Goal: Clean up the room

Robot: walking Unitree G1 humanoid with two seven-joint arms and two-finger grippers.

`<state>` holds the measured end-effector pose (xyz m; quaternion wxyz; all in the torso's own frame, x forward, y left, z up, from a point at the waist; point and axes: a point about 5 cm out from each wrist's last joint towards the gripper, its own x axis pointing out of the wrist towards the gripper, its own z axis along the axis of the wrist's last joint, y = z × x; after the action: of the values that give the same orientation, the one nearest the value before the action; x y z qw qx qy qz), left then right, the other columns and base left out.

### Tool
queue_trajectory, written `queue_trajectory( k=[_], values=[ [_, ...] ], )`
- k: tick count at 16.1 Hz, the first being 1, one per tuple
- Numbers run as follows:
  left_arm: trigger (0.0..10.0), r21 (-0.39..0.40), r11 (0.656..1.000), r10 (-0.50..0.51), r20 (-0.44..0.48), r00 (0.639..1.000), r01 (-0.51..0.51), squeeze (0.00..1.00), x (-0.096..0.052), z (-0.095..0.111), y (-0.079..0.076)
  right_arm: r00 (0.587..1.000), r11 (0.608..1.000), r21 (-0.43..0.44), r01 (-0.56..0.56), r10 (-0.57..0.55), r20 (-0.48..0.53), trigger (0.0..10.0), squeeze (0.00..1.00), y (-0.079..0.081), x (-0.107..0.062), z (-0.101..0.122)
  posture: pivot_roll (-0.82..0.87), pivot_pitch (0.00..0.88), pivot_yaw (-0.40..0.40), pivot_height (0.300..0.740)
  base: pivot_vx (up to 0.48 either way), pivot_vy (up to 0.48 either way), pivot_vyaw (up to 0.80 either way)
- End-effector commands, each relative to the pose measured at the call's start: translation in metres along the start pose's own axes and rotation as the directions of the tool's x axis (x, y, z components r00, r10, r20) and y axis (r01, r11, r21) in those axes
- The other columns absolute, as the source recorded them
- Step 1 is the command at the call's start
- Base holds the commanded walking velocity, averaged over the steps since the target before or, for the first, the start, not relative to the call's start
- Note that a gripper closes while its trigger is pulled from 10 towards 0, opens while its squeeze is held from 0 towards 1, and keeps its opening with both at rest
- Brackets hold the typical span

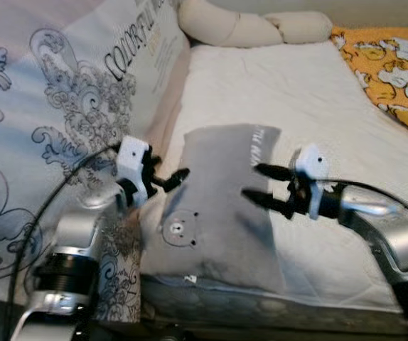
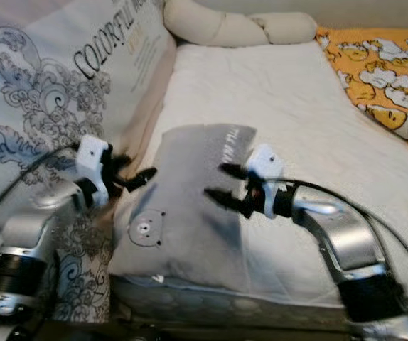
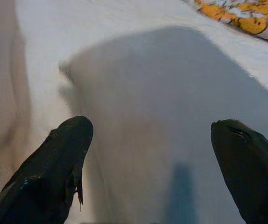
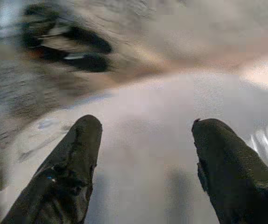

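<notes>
Mid-approach on a 2-gripper pickup of the grey pillow [image 1: 215,206], judging by the pose: lying flat on the white mattress [image 1: 318,99] at its near edge, just beside the big patterned cushion [image 1: 62,106] leaning along the robot's left. Flanked on both sides: left gripper [image 1: 167,179] at the pillow's left edge, fingers spread apart with nothing between them, tips aimed inward over the grey fabric in the left wrist view [image 3: 162,116]; right gripper [image 1: 264,186] over the pillow's right half, its 2 black fingers likewise parted and empty, pointing toward the left gripper. Contact with the fabric hard to confirm either way; the right tips look just above or barely on it. Long axis of the pillow running from the near edge of the bed away toward the headboard end, tilted slightly to the robot's right at the far end; small bear print [image 1: 178,231] at the near-left corner, white lettering [image 1: 259,145] at the far-right corner, so printed face up. Next move, probably: bringing both grippers in against opposite long edges, pinching a fold of the soft cover on each side, then lifting evenly to keep it from sagging or slipping. Beyond, a cream bolster [image 1: 254,27] at the far end and an orange duck-print blanket [image 1: 392,71] to the right, both well apart from the pillow.
</notes>
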<state>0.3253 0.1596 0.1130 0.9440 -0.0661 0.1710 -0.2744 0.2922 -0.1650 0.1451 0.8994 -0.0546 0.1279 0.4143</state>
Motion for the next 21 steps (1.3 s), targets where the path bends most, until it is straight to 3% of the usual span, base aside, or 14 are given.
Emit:
queue_trajectory(
  k=[1, 2, 3, 4, 5, 6, 7, 8, 11, 12, 13, 14, 17, 21],
  values=[
    [10.0, -0.096, 0.995, 0.016, -0.021, 1.000, -0.018, 1.00, 0.002, -0.007, 0.004, 0.994, 0.988, 0.117, 0.101, -0.097, -0.041, 10.0, 1.00, -0.008, -0.002, -0.014, -0.02, 0.000, 0.085, 0.740, 0.000, 0.000, 0.00],
    [10.0, -0.209, 0.978, -0.005, -0.020, 1.000, 0.001, 1.00, 0.006, -0.016, 0.005, 0.985, 0.943, 0.288, 0.170, -0.166, -0.038, 10.0, 1.00, -0.010, 0.001, -0.026, -0.02, 0.000, 0.085, 0.740, 0.000, 0.000, 0.00],
    [10.0, -0.258, 0.966, -0.011, -0.018, 1.000, 0.006, 1.00, 0.007, -0.020, 0.005, 0.980, 0.916, 0.350, 0.196, -0.194, -0.041, 10.0, 1.00, -0.011, 0.002, -0.032, -0.03, 0.000, 0.087, 0.740, 0.000, 0.000, 0.00],
    [10.0, -0.364, 0.931, -0.016, -0.008, 1.000, 0.012, 1.00, 0.009, -0.028, 0.007, 0.970, 0.847, 0.481, 0.228, -0.243, -0.032, 10.0, 1.00, -0.013, 0.005, -0.042, -0.03, 0.000, 0.091, 0.740, 0.000, 0.000, 0.00],
    [10.0, -0.439, 0.898, -0.020, -0.001, 1.000, 0.018, 0.77, 0.010, -0.034, 0.009, 0.963, 0.786, 0.574, 0.229, -0.269, -0.015, 10.0, 1.00, -0.015, 0.006, -0.047, -0.03, 0.000, 0.093, 0.740, 0.000, 0.000, 0.00],
    [10.0, -0.466, 0.885, -0.025, 0.004, 1.000, 0.024, 0.77, 0.010, -0.036, 0.009, 0.961, 0.765, 0.604, 0.224, -0.276, -0.006, 10.0, 1.00, -0.015, 0.006, -0.048, -0.03, 0.000, 0.093, 0.740, 0.000, 0.000, 0.00],
    [10.0, -0.559, 0.824, -0.096, 0.024, 0.995, 0.093, 0.00, 0.010, -0.041, 0.004, 0.964, 0.677, 0.714, 0.177, -0.266, 0.013, 10.0, 0.00, -0.014, 0.006, -0.051, -0.03, 0.000, 0.093, 0.740, 0.000, 0.000, 0.00],
    [10.0, -0.592, 0.797, -0.129, 0.027, 0.991, 0.120, 0.00, 0.010, -0.043, 0.001, 0.971, 0.653, 0.741, 0.154, -0.241, 0.010, 10.0, 0.00, -0.012, 0.006, -0.054, -0.03, 0.000, 0.093, 0.740, 0.000, 0.000, 0.00],
    [10.0, -0.572, 0.803, -0.225, -0.029, 0.974, 0.168, 0.00, 0.012, -0.054, -0.012, 0.986, 0.617, 0.777, 0.129, -0.160, -0.037, 10.0, 0.00, -0.001, 0.008, -0.067, -0.03, 0.000, 0.090, 0.740, 0.000, 0.000, 0.00],
    [8.0, -0.565, 0.807, -0.230, -0.034, 0.972, 0.171, 0.00, 0.014, -0.055, -0.014, 0.986, 0.611, 0.777, 0.148, -0.150, -0.070, 7.4, 0.00, 0.002, 0.010, -0.072, -0.03, 0.000, 0.090, 0.740, 0.000, 0.000, 0.00],
    [2.6, -0.564, 0.809, -0.227, -0.039, 0.973, 0.166, 0.00, 0.015, -0.057, -0.015, 0.985, 0.614, 0.772, 0.165, -0.148, -0.093, 0.0, 0.00, 0.003, 0.013, -0.076, -0.03, 0.000, 0.088, 0.740, 0.000, 0.000, 0.00],
    [0.0, -0.563, 0.810, -0.228, -0.041, 0.973, 0.166, 0.00, 0.015, -0.057, -0.015, 0.984, 0.612, 0.773, 0.170, -0.148, -0.099, 0.0, 0.00, 0.003, 0.013, -0.078, -0.02, 0.000, 0.088, 0.740, 0.000, 0.000, 0.00],
    [0.0, -0.522, 0.832, -0.235, -0.025, 0.972, 0.188, 0.00, 0.015, -0.050, -0.014, 0.980, 0.605, 0.773, 0.193, -0.164, -0.116, 0.0, 0.00, 0.001, 0.016, -0.079, -0.02, 0.000, 0.088, 0.740, 0.000, 0.000, 0.00],
    [0.0, -0.452, 0.870, -0.244, -0.053, 0.968, 0.194, 0.00, 0.013, -0.049, -0.012, 0.974, 0.627, 0.747, 0.222, -0.182, -0.137, 0.0, 0.00, 0.001, 0.019, -0.084, -0.02, 0.000, 0.091, 0.740, 0.000, 0.000, 0.00]
  ],
)
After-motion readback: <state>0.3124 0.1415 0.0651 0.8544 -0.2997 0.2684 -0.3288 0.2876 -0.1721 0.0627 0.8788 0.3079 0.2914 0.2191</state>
